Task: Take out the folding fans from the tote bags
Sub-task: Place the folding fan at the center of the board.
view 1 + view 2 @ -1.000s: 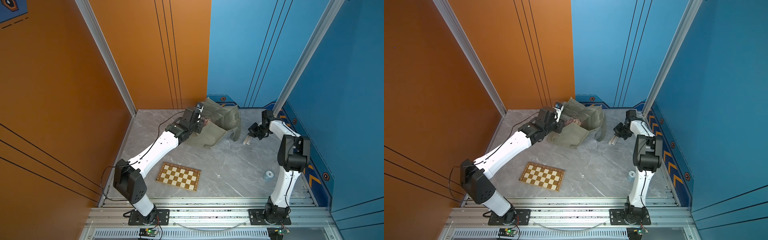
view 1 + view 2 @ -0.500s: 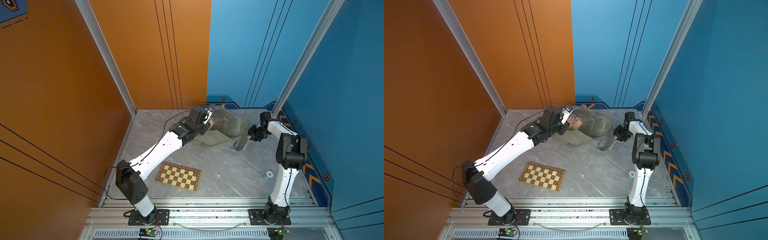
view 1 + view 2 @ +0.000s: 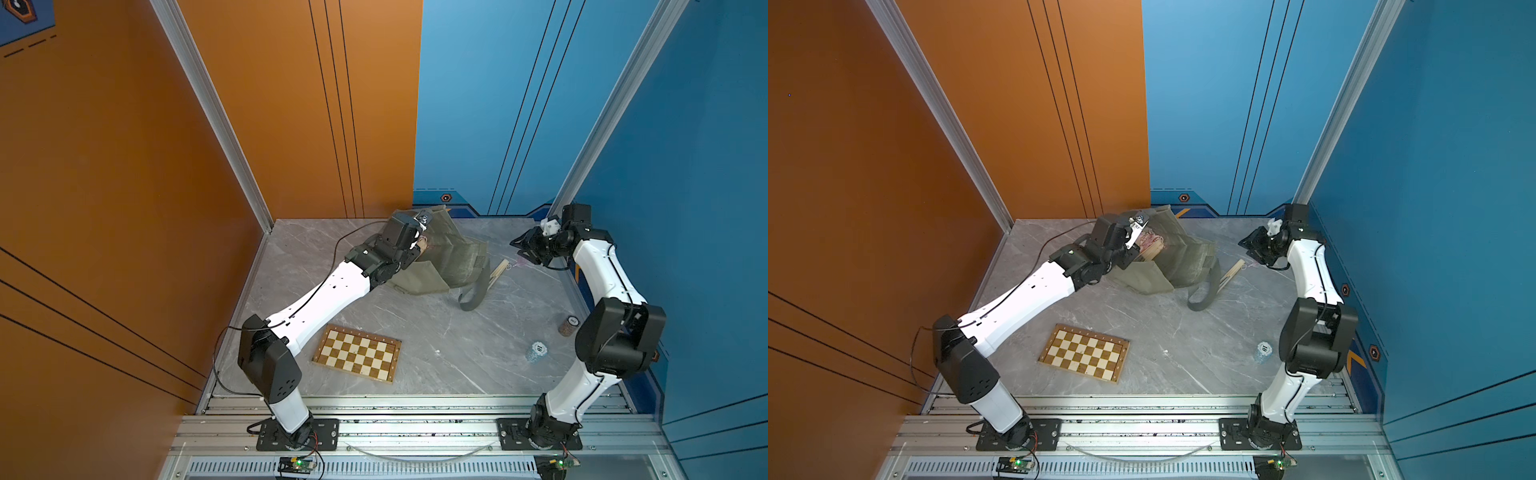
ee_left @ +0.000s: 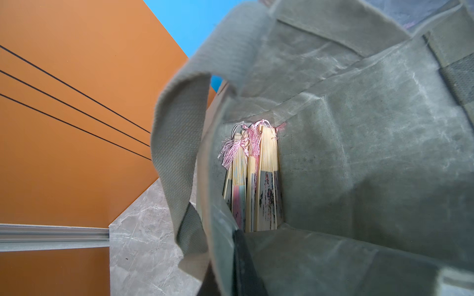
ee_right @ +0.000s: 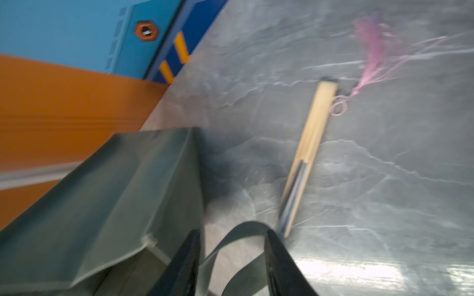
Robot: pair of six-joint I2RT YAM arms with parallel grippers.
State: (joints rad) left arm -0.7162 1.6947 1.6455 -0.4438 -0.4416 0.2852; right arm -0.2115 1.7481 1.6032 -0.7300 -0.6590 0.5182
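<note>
One fan (image 3: 498, 269) beside olive tote (image 3: 451, 259)

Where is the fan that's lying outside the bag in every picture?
In a top view: the loose fan lies just right of the tote bag.
In a top view: same spot, beside the bag.
Left wrist: not in it; only the fans inside the bag show.
Right wrist: near the middle, slanted.
Shared landmark: the strap loop by the fan's end.
</note>
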